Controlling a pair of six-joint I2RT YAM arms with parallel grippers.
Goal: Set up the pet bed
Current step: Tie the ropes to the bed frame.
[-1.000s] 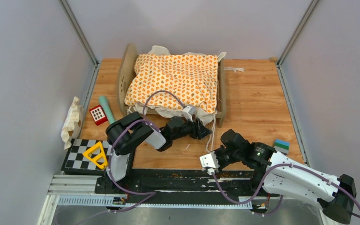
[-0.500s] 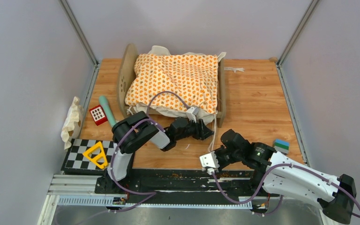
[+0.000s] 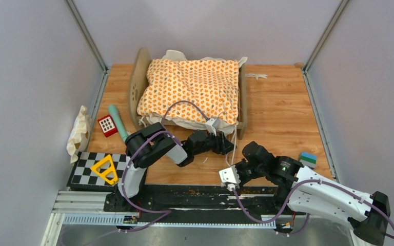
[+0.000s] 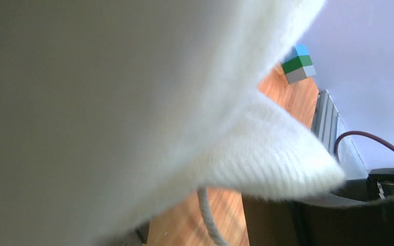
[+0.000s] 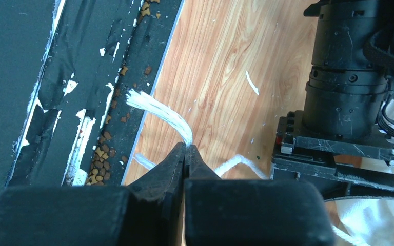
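Observation:
The pet bed point(image 3: 136, 86), a light-wood frame with rounded end boards, stands at the back middle. An orange-patterned cushion point(image 3: 192, 87) covers it, and cream fabric spills over the front. My left gripper point(image 3: 227, 145) sits at the bed's front right corner, against that cream edge. White fabric point(image 4: 107, 102) fills the left wrist view and hides the fingers, and a cord point(image 4: 208, 215) hangs below it. My right gripper point(image 5: 186, 148) is shut on a white tie cord point(image 5: 159, 113) low over the wood near the table's front edge point(image 3: 224, 179). The cord's frayed end sticks out past the tips.
A green-and-blue block point(image 3: 308, 159) sits just behind my right arm. Left of the bed lie a teal cylinder point(image 3: 117, 119), a red block point(image 3: 107, 124) and a crumpled cream cloth point(image 3: 78, 132). A checkered mat point(image 3: 84, 171) carries a yellow triangle point(image 3: 105, 169). Walls close in on both sides.
My left arm has shifted a little to the right, and its gripper has edged right along the bed's front corner. The right arm and its held cord have stayed put.

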